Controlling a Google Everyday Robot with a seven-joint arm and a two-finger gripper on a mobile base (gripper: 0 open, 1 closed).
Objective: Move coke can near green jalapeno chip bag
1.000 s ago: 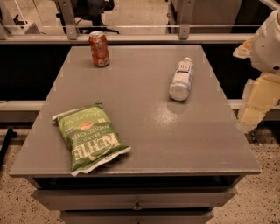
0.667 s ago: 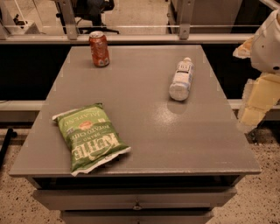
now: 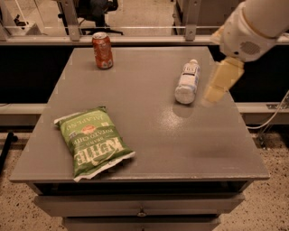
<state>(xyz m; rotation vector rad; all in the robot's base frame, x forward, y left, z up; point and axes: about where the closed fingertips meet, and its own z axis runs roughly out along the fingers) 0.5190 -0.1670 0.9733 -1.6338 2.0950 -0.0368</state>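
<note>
The coke can, red-orange with a silver top, stands upright at the far left corner of the grey table. The green jalapeno chip bag lies flat near the front left edge, its white lettering upside down to me. My gripper hangs over the right part of the table, just right of a lying bottle and far from the can. It holds nothing that I can see. The white arm reaches in from the upper right.
A clear plastic bottle with a white label lies on its side right of centre. A drawer front sits under the table top. A rail and chair legs stand behind the table.
The arm and gripper have swung left from beyond the right edge to over the table, close beside the bottle. The can, bag and bottle have not moved.
</note>
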